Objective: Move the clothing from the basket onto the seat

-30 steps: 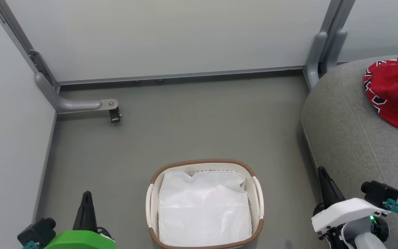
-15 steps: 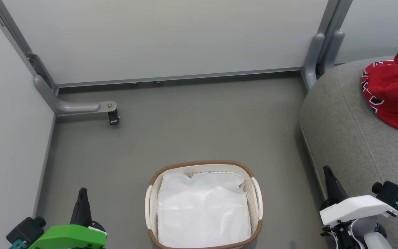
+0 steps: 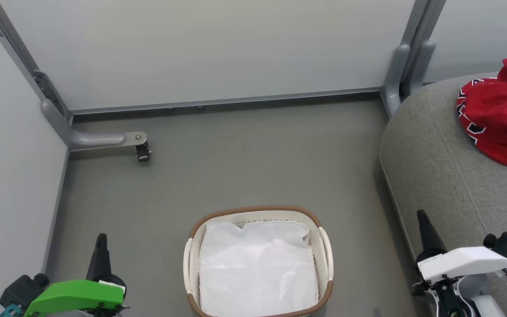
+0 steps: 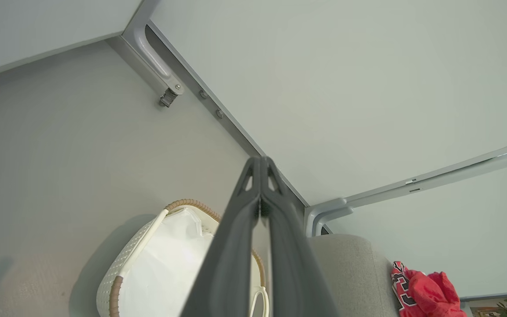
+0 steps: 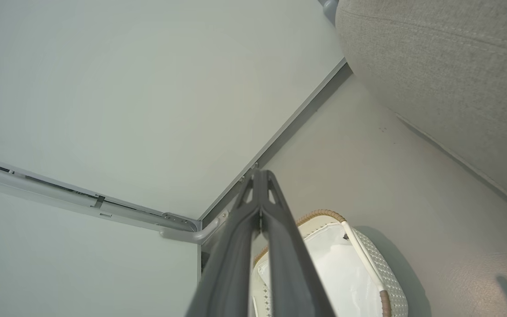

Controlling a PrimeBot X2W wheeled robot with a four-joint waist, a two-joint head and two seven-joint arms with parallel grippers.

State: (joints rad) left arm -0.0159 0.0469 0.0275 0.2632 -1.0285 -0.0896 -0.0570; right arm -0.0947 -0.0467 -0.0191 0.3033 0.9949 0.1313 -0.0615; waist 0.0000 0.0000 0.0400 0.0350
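The grey floor (image 3: 244, 163) runs back from the basket (image 3: 258, 208) to pale partition panels (image 3: 218, 44) behind it and to its left. The seat (image 3: 438, 176), a grey woven sofa with a rounded edge and a stitched seam, stands right of the basket, with a strip of floor between them. The basket sits upright on the floor, and a smooth white sheet (image 3: 258, 268) covers its inside. The clothing (image 3: 500, 114), a bunched red heap with white-and-black trim showing, lies on the seat, well to the right of the basket and farther back. The left end effector (image 3: 101, 241) hangs left of the basket, its two dark fingers pressed together and holding nothing. The right end effector (image 3: 421, 218) hangs right of the basket, beside the seat's edge, likewise closed and empty. A small black caster (image 3: 142, 152) on a grey bracket stands behind the basket to its left.
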